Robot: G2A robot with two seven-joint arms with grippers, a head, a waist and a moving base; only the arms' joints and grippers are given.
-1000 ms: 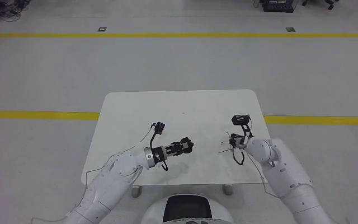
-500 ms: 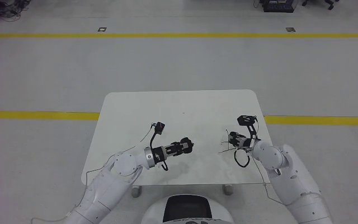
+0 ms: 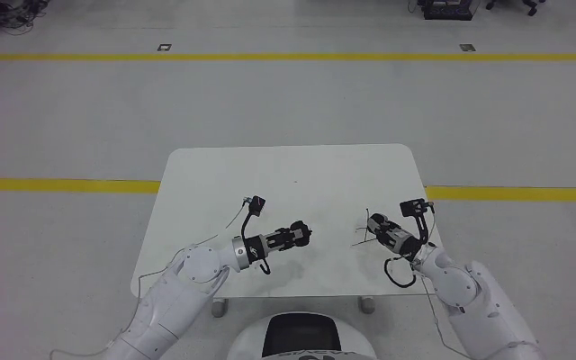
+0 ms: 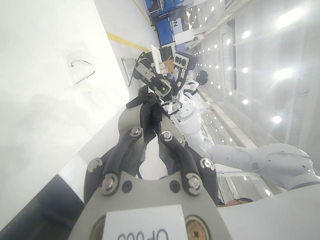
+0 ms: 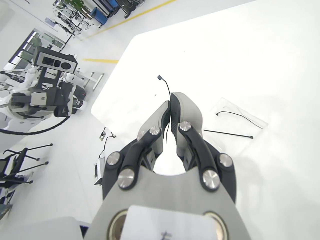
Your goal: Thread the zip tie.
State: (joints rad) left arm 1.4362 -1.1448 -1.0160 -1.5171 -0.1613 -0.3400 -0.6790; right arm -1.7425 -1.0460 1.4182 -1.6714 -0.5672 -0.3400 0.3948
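Right wrist view: my right fingers (image 5: 186,107) pinching zip tie (image 5: 160,77), head end poking out over table (image 5: 237,51). Left fingers (image 4: 127,118) pressed together, nothing seen between them. I judge tie picked up, threading itself not started.

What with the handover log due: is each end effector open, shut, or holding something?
Left end effector: closed; whether it holds anything cannot be told.
Right end effector: closed on the black zip tie.

Loose ties (image 5: 228,133) lie on the table (image 5: 225,38) beside the right gripper (image 5: 170,101), whose jaws hold a zip tie (image 5: 168,88).
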